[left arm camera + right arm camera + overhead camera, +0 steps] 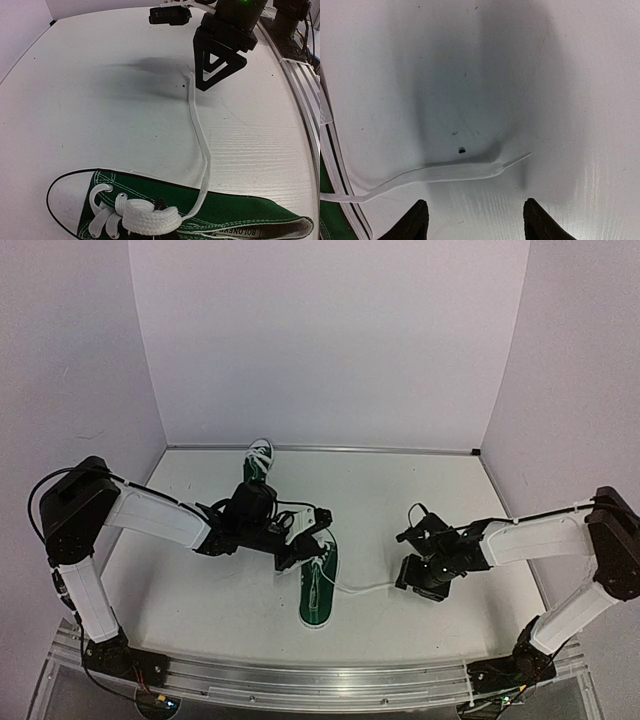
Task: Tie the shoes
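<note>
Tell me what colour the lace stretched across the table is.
White; the lace shows best in the right wrist view.

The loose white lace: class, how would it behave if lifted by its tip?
Probably floppy: the lace lies flat and curved, so it should drape. Thin, so likely light. Its narrow tip may slip from the open right gripper.

Top external: high, near edge, overlooking table. Wrist views: close, angled down. All share loose lace.
</note>
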`<state>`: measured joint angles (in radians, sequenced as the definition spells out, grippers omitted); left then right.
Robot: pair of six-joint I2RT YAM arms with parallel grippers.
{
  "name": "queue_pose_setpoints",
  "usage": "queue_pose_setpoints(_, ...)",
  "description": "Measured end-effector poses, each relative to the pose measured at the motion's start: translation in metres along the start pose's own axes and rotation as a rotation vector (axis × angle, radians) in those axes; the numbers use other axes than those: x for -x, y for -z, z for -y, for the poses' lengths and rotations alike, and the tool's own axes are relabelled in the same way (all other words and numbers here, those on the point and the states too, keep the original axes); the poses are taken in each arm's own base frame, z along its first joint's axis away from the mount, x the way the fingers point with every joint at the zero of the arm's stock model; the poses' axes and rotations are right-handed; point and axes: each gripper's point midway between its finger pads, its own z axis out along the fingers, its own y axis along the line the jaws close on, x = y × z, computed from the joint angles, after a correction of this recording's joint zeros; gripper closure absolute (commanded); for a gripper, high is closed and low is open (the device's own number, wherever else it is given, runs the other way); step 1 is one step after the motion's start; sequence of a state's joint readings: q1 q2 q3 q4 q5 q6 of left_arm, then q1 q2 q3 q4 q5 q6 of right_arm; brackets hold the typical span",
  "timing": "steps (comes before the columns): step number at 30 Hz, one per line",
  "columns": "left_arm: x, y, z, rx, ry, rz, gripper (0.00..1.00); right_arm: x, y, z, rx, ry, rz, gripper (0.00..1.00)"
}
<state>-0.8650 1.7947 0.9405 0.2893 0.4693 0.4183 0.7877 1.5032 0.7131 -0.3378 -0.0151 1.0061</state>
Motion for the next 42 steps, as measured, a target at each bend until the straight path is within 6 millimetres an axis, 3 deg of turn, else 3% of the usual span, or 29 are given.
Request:
queue_pose_setpoints(11,0.000,0.000,0.000,0.001,-0.001,0.001,1.00,0.023,-0.014,-0.010,-0.015,-0.074,0.056,0.43)
queue_pose_setpoints(17,0.001,0.000,-0.001,0.003,-0.005,0.005,1.00,0.039,-0.024,-0.022,-0.034,-0.087,0.094,0.52)
queue_pose_setpoints(22,0.001,0.000,0.000,0.002,-0.008,0.005,1.00,0.053,-0.034,-0.031,-0.062,-0.073,0.133,0.69)
queue_pose_setpoints(24,0.000,0.000,0.000,0.001,-0.007,0.003,1.00,0.056,-0.036,-0.033,-0.068,-0.070,0.145,0.82)
queue_pose_setpoints(29,-0.001,0.000,0.001,0.001,-0.013,0.002,1.00,0.057,-0.038,-0.033,-0.072,-0.066,0.148,1.00)
queue_pose_setpoints(36,-0.005,0.003,0.004,0.003,-0.034,0.008,1.00,0.061,-0.032,-0.035,-0.077,0.020,0.138,1.00)
queue_pose_setpoints(39,-0.005,0.004,0.006,0.007,-0.042,0.015,1.00,0.081,-0.016,-0.061,-0.033,0.090,0.170,1.00)
queue_pose_setpoints(42,-0.003,0.007,0.007,0.016,-0.054,0.027,1.00,0.112,0.015,-0.115,0.096,0.160,0.236,1.00)
